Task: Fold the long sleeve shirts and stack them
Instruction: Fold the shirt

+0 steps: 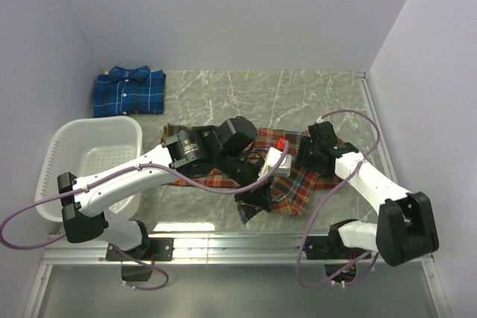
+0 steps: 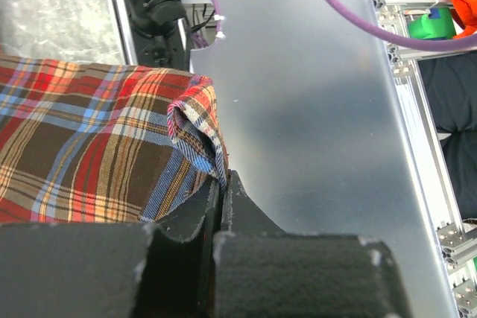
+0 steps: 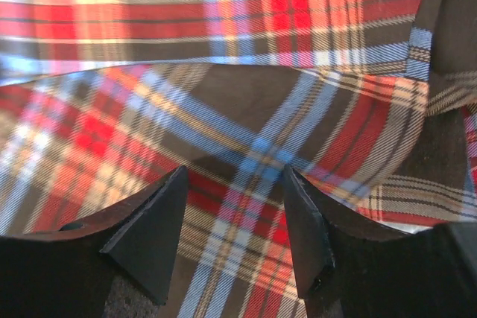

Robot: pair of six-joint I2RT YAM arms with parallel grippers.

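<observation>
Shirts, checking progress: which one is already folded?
The blue plaid shirt, a neat rectangle at the far left; the red-orange shirt lies rumpled, pinched by the left gripper.

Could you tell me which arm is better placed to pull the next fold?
Left: the left pincer is shut on the red plaid shirt at its edge; the right pincer stands open over the cloth.

The left arm (image 1: 119,176) and right arm (image 1: 369,180) have white links and black joint housings, black bases on the aluminium rail (image 1: 238,245), a purple cable (image 2: 373,27) looping from each, and black wedge-shaped fingers (image 3: 149,237).
</observation>
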